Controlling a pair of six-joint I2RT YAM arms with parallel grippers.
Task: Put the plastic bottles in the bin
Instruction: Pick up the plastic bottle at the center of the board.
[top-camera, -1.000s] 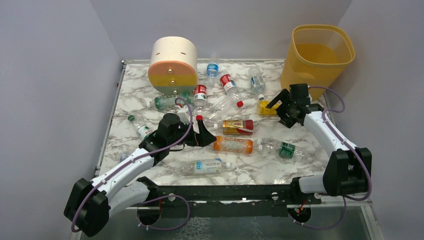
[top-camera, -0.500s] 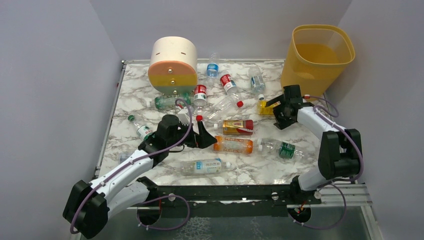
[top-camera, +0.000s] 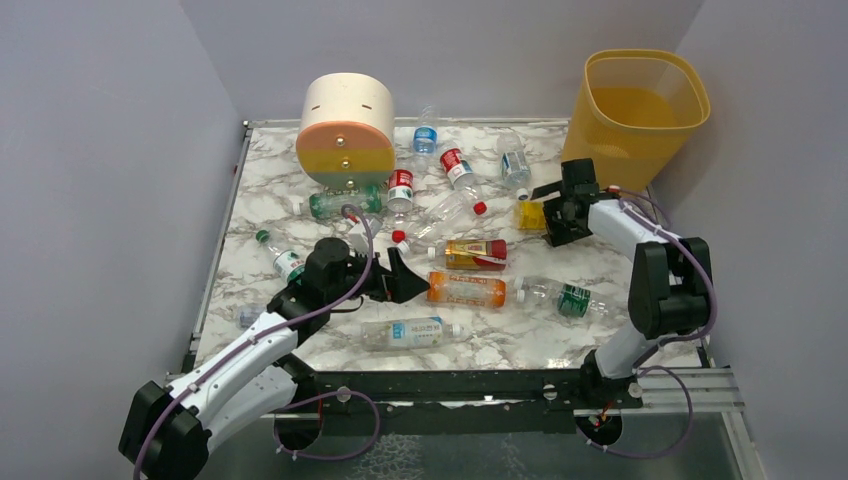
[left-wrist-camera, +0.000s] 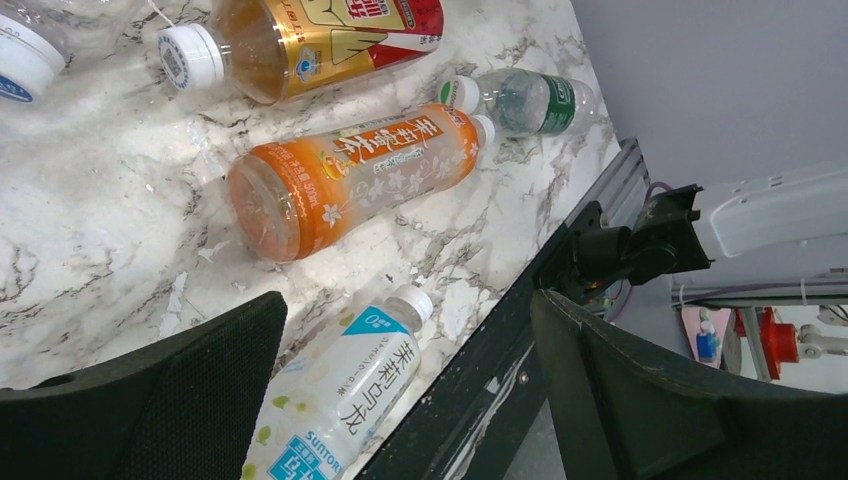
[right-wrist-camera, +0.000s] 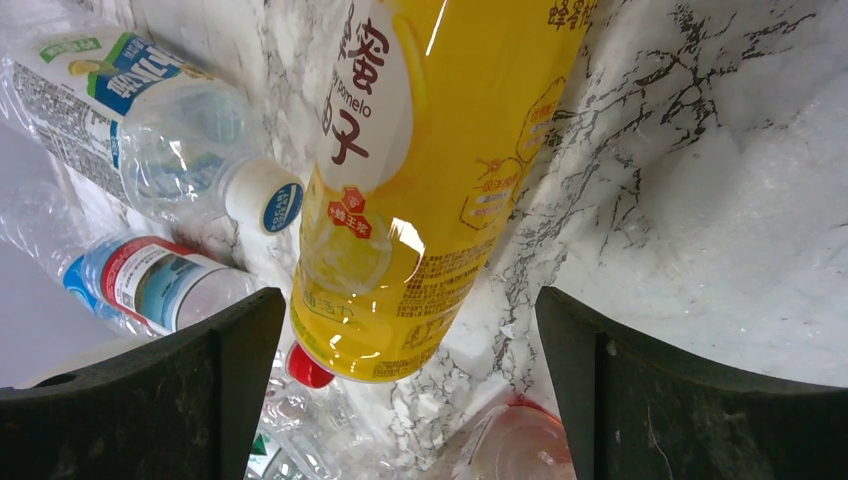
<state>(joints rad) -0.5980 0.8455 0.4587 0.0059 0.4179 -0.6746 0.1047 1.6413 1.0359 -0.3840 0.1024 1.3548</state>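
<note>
You have twelve plain bottles lying on their sides on the marble bench (top-camera: 262, 190). A clear shape at its left edge may be a thirteenth, but it is too faint to tell.

Counted by look:
- one yellow bottle (top-camera: 530, 215)
- one orange bottle (top-camera: 466, 289)
- one amber bottle (top-camera: 475, 253) with a red label
- two red-labelled bottles (top-camera: 457, 167)
- one green bottle (top-camera: 335, 203)
- one blue-labelled bottle (top-camera: 426, 135)
- five other clear ones, among them a white-labelled bottle (top-camera: 412, 332) nearest the arms

None of them is in the bin (top-camera: 640, 110). There is one bin, and it stands upright at the far right corner.

You have two arms. The right pincer (top-camera: 545, 215) is released, with its jaws spread wide on either side of the yellow bottle and not clamped on it. The bin is just beyond it.

The left pincer (top-camera: 405, 280) is released too and holds nothing. Its tips are just beside the base of the orange bottle, with the white-labelled bottle near it on the arms' side.

One round drawer unit (top-camera: 346, 125) sits at the back left, and the green bottle lies at its foot.
</note>
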